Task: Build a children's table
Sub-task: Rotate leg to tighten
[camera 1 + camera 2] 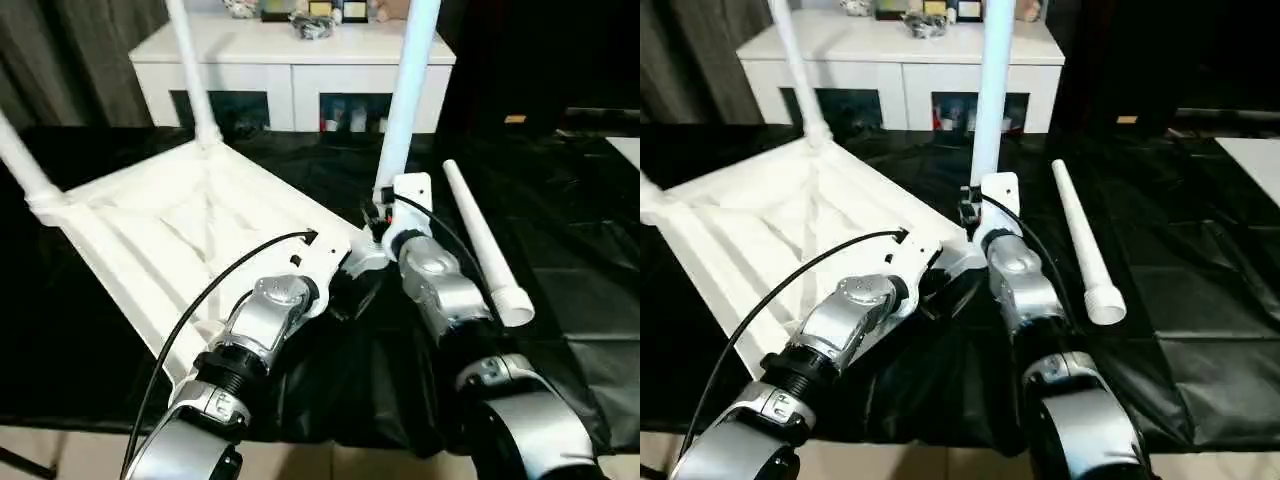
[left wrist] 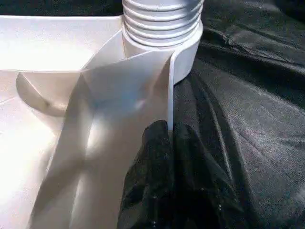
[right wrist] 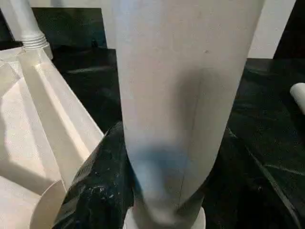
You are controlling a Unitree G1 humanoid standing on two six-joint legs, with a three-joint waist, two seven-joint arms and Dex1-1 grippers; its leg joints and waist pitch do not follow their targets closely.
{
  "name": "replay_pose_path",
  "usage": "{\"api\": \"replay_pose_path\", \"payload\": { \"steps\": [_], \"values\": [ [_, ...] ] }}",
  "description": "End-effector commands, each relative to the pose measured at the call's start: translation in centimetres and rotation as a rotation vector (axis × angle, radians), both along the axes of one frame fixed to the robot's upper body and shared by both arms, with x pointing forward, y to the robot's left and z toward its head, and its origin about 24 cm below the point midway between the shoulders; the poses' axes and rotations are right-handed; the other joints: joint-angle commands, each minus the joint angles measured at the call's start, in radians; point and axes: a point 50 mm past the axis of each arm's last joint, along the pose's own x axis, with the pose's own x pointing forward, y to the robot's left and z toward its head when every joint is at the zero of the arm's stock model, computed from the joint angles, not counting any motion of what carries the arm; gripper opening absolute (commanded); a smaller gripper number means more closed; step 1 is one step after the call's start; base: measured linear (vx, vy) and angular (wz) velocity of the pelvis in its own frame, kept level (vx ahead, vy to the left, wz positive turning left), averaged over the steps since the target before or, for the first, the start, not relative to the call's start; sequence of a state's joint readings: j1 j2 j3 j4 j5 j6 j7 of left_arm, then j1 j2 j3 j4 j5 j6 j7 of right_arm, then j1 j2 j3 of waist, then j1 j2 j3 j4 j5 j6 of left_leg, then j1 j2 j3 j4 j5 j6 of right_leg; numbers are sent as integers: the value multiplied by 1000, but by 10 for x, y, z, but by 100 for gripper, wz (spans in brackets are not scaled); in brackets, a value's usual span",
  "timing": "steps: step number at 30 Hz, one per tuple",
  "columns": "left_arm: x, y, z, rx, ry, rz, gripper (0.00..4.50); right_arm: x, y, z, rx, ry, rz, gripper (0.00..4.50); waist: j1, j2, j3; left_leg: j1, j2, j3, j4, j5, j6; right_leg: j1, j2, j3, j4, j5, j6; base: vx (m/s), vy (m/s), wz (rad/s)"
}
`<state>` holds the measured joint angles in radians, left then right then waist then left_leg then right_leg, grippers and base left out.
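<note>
The children's table lies upside down on black cloth, its white ribbed tabletop (image 1: 180, 230) facing up. Two legs (image 1: 190, 70) (image 1: 20, 160) stand in the far corner sockets. A third leg (image 1: 405, 100) stands upright in the near right corner, its threaded end (image 2: 162, 19) seated in the socket. My right gripper (image 1: 385, 215) is shut on this leg low down, with a black finger (image 3: 100, 181) pressed against its side. My left gripper (image 2: 167, 131) is shut on the tabletop's thin rim (image 2: 169, 86) beside that socket. A fourth leg (image 1: 485, 240) lies loose on the cloth to the right.
A white cabinet (image 1: 290, 60) with dark glass doors stands behind the work, with small items on top. Black cloth (image 1: 580, 260) covers the surface around the tabletop. A black cable (image 1: 210, 290) runs along my left forearm.
</note>
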<state>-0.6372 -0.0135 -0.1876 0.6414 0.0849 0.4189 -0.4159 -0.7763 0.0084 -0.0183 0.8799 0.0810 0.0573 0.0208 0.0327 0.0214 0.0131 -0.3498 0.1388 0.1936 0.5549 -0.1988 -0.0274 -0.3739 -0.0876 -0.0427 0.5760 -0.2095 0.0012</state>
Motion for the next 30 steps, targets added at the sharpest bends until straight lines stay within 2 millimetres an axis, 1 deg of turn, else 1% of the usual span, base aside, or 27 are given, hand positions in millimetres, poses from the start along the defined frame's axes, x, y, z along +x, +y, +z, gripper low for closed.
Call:
{"api": "replay_pose_path", "payload": {
  "steps": [1, 2, 4, 5, 6, 7, 8, 10, 11, 12, 13, 14, 15, 16, 17, 18, 19, 20, 21, 22, 23, 25, 26, 27, 28, 29, 30],
  "values": [
    [4, 7, 3, -19, -24, 51, 0, -30, -8, -70, -22, 310, -29, 181, 2, -6, -16, 0, 88, -46, -83, -370, 10, 8, -75, 45, -86, -300, -167, 0, 0, 0],
    [5, 8, 3, -14, -25, 53, 0, -29, -5, -68, 11, 298, -8, 181, 3, -3, -16, 1, 88, -46, -83, -378, 9, 8, -76, 46, -87, -312, -165, 0, 0, 0],
    [5, 9, 3, -11, -26, 54, 0, -29, -4, -66, 35, 290, 6, 181, 1, -5, -16, 0, 89, -48, -84, -393, 4, 7, -75, 45, -89, -339, -158, 0, 0, 0],
    [6, 13, 3, -7, -29, 51, 0, -25, -1, -59, 57, 251, 33, 216, 1, -2, -16, 1, 90, -49, -86, -400, 0, 5, -75, 46, -90, -338, -154, 0, 0, 0],
    [6, 17, 4, -2, -33, 42, 0, -23, 0, -52, 67, 217, 58, 237, 1, 1, -17, 1, 90, -49, -85, -399, -1, 6, -75, 46, -89, -331, -155, 0, 0, 0],
    [7, 19, 4, 1, -37, 36, 0, -21, 1, -48, 74, 193, 76, 251, 1, -2, -18, 0, 90, -49, -85, -394, 0, 7, -74, 46, -88, -318, -156, 0, 0, 0],
    [7, 24, 5, 3, -42, 28, 0, -18, 1, -41, 88, 157, 106, 254, 0, 1, -21, -4, 89, -49, -84, -372, 7, 12, -74, 46, -82, -271, -168, 0, 0, 0],
    [7, 31, 7, 2, -58, -3, 0, -16, 0, -29, 104, 105, 155, 272, 3, -1, -27, -9, 90, -45, -78, -308, 25, 19, -77, 45, -74, -174, -195, 0, 0, 0],
    [7, 32, 8, 0, -65, -18, 0, -15, -1, -25, 106, 90, 170, 285, 4, -6, -32, -13, 89, -40, -67, -218, 66, 26, -73, 42, -58, -54, -230, 0, 0, 0],
    [7, 33, 8, 0, -68, -22, 0, -15, -1, -24, 107, 85, 175, 292, 7, -4, -30, -14, 88, -38, -63, -191, 84, 25, -75, 41, -57, -25, -242, 0, 0, 0],
    [6, 36, 9, 4, -74, -52, 0, -15, -3, -19, 111, 60, 209, 297, 8, -3, -32, -16, 86, -37, -59, -161, 102, 28, -77, 41, -54, 3, -251, 0, 0, 0],
    [5, 40, 10, 1, -72, -85, 0, -15, -6, -14, 106, 36, 243, 305, 14, 4, -37, -16, 88, -34, -50, -96, 133, 29, -80, 40, -45, 80, -265, 0, 0, 0],
    [3, 43, 10, 0, -59, -106, 0, -16, -9, -10, 101, 15, 277, 305, 12, 3, -41, -19, 88, -34, -41, -32, 161, 29, -76, 39, -32, 174, -283, 0, 0, 0],
    [0, 48, 9, -5, -47, -153, 0, -20, -14, -5, 95, -4, 326, 318, 21, 3, -42, -19, 89, -32, -33, 12, 190, 28, -75, 36, -24, 244, -289, 0, 0, 0],
    [-2, 50, 9, -9, -38, -183, 0, -22, -17, -3, 91, -13, 357, 335, 25, 7, -45, -16, 91, -31, -28, 43, 210, 25, -72, 33, -18, 284, -299, 0, 0, 0],
    [-5, 54, 8, 1, -30, -218, 0, -26, -21, 0, 87, -27, 410, 342, 25, 11, -46, -16, 91, -31, -26, 52, 217, 24, -70, 32, -16, 293, -303, 0, 0, 0],
    [-8, 59, 7, 6, -18, -255, 0, -31, -26, 2, 83, -31, 457, 342, 28, 8, -45, -17, 94, -31, -24, 67, 226, 24, -69, 31, -13, 302, -305, 0, 0, 0],
    [-11, 62, 7, 10, -4, -276, 0, -35, -29, 3, 77, -32, 490, 355, 33, 11, -44, -16, 94, -31, -23, 68, 230, 24, -68, 29, -13, 297, -305, 0, 0, 0],
    [-14, 66, 7, 15, -1, -325, 0, -40, -33, 4, 57, -39, 546, 365, 38, 11, -42, -15, 98, -32, -24, 51, 229, 22, -69, 29, -16, 265, -299, 0, 0, 0],
    [-20, 71, 7, 11, 17, -385, 0, -48, -37, 4, 32, -37, 616, 372, 40, 13, -40, -13, 99, -31, -26, 30, 218, 20, -67, 29, -18, 226, -296, 0, 0, 0],
    [-21, 71, 7, 11, 18, -389, 0, -48, -37, 4, 30, -37, 621, 378, 41, 13, -40, -12, 100, -30, -27, 22, 209, 21, -67, 29, -17, 210, -296, 0, 0, 0],
    [-23, 74, 7, 9, 30, -415, 0, -52, -40, 4, 15, -32, 657, 388, 42, 16, -35, -10, 101, -27, -31, -29, 168, 16, -66, 31, -22, 141, -309, 0, 0, 0],
    [-24, 74, 8, 8, 27, -432, 0, -53, -41, 4, 12, -30, 669, 399, 41, 16, -34, -10, 101, -27, -33, -47, 156, 17, -66, 31, -23, 120, -310, 0, 0, 0],
    [-32, 77, 11, 3, 30, -523, 0, -60, -45, 2, -13, -15, 745, 408, 45, 17, -32, -9, 102, -27, -35, -91, 133, 17, -68, 31, -28, 69, -303, 0, 0, 0],
    [-32, 77, 11, 3, 30, -523, 0, -60, -45, 2, -13, -15, 745, 419, 49, 18, -30, -8, 106, -27, -40, -117, 109, 18, -68, 33, -29, 37, -292, 0, 0, 0],
    [-36, 78, 13, 1, 36, -568, 0, -65, -47, 2, -31, -2, 794, 419, 49, 19, -29, -6, 105, -26, -40, -129, 98, 14, -66, 34, -29, 28, -291, 0, 0, 0],
    [-39, 80, 15, 6, 38, -604, 0, -71, -49, 2, -47, 16, 836, 442, 57, 18, -29, -2, 105, -27, -40, -149, 81, 15, -64, 35, -30, 19, -283, 0, 0, 0]
  ]
}}
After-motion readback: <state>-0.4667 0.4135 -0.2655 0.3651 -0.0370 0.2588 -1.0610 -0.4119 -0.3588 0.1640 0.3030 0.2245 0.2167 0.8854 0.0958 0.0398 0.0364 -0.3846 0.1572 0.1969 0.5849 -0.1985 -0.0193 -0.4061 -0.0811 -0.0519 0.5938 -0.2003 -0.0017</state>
